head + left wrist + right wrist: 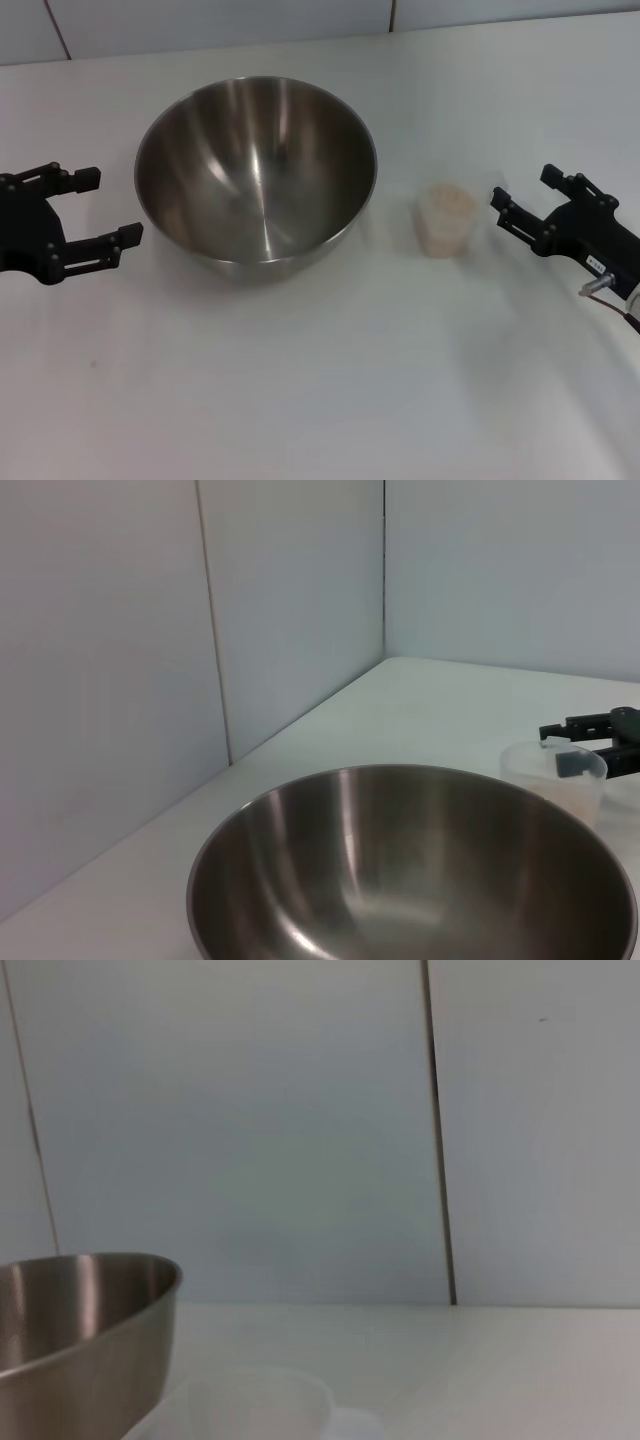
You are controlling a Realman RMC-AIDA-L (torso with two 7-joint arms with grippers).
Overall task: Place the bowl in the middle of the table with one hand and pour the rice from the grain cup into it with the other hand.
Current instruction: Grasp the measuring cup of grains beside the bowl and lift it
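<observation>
White worktop (320,400) fills the head view, backed by pale wall panels (120,660). One steel bowl (256,175) stands upright, with no rice showing inside, a little toward 10 o'clock from the centre. One clear grain cup (446,218) sits upright at 3 o'clock of the bowl, near it but apart, with pale rice (448,205) inside. Two grippers are in view. At 9 o'clock of the bowl, the left gripper (110,207) is close to the rim, its fingers spread and holding nothing. At 3 o'clock of the cup, the right gripper (525,195) is just beside it, fingers likewise apart and not touching it.
</observation>
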